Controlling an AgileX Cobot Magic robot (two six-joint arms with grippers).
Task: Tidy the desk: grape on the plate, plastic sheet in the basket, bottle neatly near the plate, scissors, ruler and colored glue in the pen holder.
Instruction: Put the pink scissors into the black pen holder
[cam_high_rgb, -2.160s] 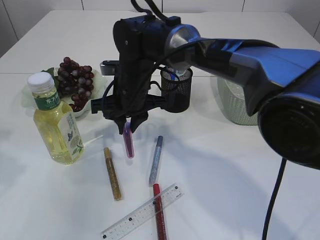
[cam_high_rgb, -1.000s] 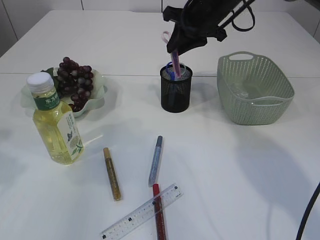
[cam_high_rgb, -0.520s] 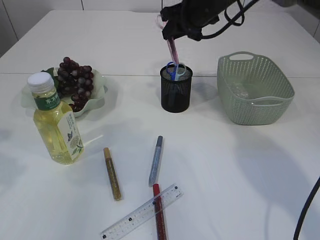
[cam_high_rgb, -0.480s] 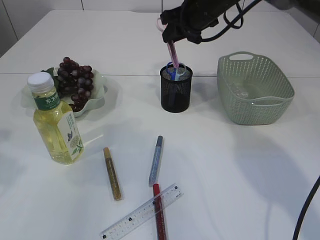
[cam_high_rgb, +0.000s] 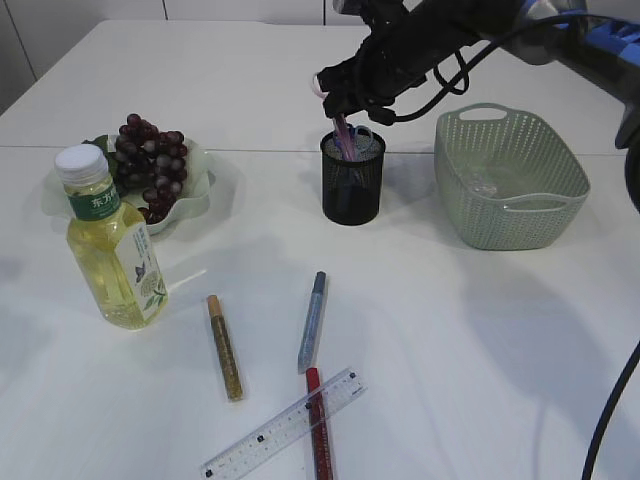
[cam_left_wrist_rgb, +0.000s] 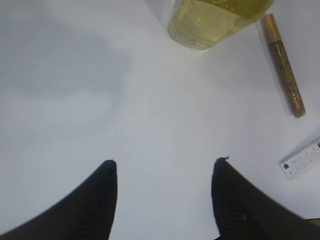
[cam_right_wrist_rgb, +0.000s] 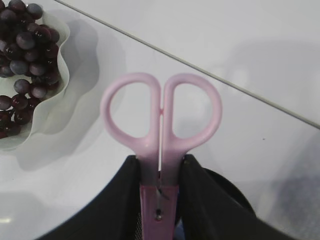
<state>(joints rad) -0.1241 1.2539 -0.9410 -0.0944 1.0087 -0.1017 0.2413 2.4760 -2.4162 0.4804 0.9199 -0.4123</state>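
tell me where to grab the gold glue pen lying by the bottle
Grip the gold glue pen across its middle, coming straight down from above: it lies flat on the table, its slim barrel clear of the bottle and ruler.

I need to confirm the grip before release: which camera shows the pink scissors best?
The right wrist view: the pink scissors fill the frame, handles up, clamped between the right gripper fingers above the pen holder. The exterior view shows only a sliver of them entering the holder. The left wrist view shows none.
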